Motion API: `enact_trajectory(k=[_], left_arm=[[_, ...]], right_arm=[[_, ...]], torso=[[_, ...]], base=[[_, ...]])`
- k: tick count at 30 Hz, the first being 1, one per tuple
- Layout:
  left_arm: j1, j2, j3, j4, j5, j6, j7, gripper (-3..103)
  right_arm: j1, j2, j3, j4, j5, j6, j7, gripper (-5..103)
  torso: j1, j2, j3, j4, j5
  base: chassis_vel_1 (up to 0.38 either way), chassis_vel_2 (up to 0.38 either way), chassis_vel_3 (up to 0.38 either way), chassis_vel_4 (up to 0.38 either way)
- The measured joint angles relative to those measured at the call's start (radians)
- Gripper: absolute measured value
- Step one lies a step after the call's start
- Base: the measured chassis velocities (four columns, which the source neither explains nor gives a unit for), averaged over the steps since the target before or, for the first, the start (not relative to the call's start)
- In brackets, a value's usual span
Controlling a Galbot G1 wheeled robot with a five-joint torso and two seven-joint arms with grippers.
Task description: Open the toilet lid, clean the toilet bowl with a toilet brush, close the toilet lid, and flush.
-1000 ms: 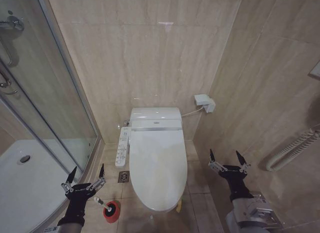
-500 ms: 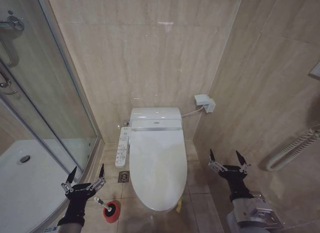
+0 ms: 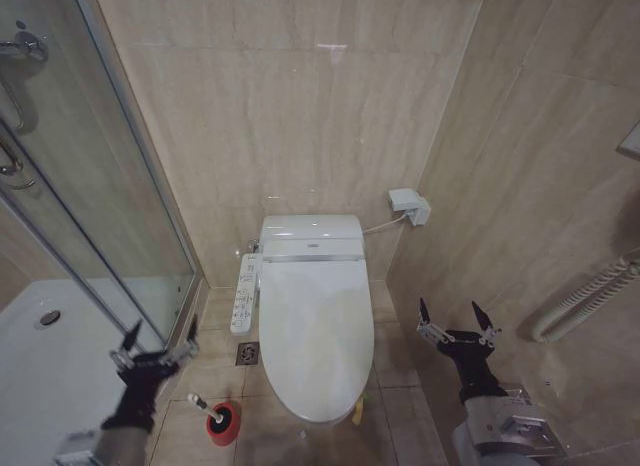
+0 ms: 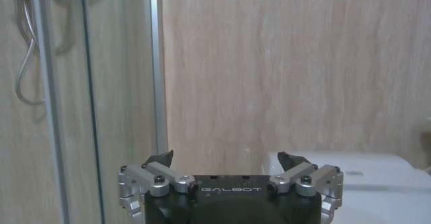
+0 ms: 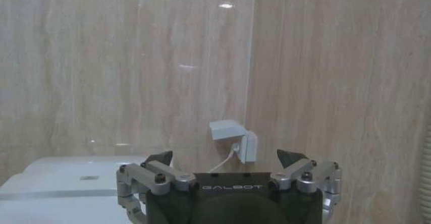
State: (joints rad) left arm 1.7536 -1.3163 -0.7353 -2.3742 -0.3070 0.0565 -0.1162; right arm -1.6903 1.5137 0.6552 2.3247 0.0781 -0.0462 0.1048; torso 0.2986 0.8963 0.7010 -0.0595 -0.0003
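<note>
Red round holder with thin white-handled toilet brush (image 3: 213, 416) seen just right of the spread left claw (image 3: 155, 346), closed glossy white oval toilet lid (image 3: 315, 331) between it and the spread right claw (image 3: 458, 319).

Beige tiled walls (image 3: 330, 106) enclose a narrow room. A glass shower door (image 3: 90, 186) is seen on the left, a white wall box (image 3: 408, 205) on the far wall, a coiled hose (image 3: 585, 301) on the right. The floor (image 3: 395, 356) is tiled.
</note>
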Motion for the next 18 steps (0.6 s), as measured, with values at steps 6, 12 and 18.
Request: enact_trajectory(k=[6, 12, 18], left_arm=[[-0.081, 0.005, -0.157, -0.024, -0.103, 0.09, 0.138, 100], [-0.152, 0.04, -0.246, 0.077, -0.209, 0.058, 0.232, 100], [-0.187, 0.065, -0.234, 0.229, -0.213, -0.018, 0.239, 96]], right_arm=[[0.0, 0.0, 0.0, 0.0, 0.0, 0.0, 0.0, 100], [0.0, 0.0, 0.0, 0.0, 0.0, 0.0, 0.0, 100], [0.0, 0.0, 0.0, 0.0, 0.0, 0.0, 0.0, 100]], torso=[[0.0, 0.0, 0.0, -0.0005, 0.0002], [0.0, 0.0, 0.0, -0.0005, -0.0002], [0.0, 0.0, 0.0, -0.0003, -0.0002]], base=[[0.0, 0.0, 0.0, 0.0], [0.0, 0.0, 0.0, 0.0], [0.0, 0.0, 0.0, 0.0]])
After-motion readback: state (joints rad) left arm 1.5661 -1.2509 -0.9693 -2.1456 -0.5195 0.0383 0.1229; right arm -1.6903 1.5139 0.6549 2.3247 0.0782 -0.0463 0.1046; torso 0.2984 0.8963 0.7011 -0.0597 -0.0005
